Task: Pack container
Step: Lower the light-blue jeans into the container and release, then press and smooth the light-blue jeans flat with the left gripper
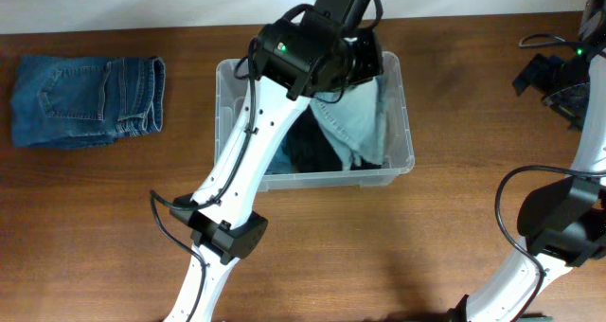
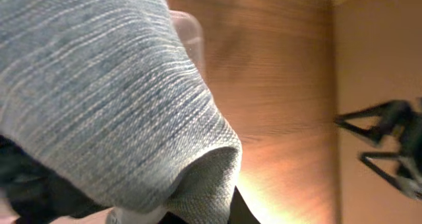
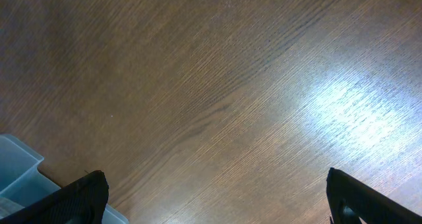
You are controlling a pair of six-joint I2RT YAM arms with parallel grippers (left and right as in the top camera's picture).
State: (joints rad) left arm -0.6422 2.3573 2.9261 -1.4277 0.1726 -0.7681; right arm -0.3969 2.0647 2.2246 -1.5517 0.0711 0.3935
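The container (image 1: 333, 179) sits top centre in the overhead frame, on the wooden table (image 1: 398, 256).
My left pincer (image 1: 365, 61) hangs over it, clamped on a pale denim garment (image 1: 358, 123) draping inside; my right pincer (image 3: 214, 201), at the right edge, stands wide apart above bare wood.

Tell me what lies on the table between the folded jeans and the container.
Nothing. The overhead view shows only bare wooden table between the folded jeans and the left wall of the container.
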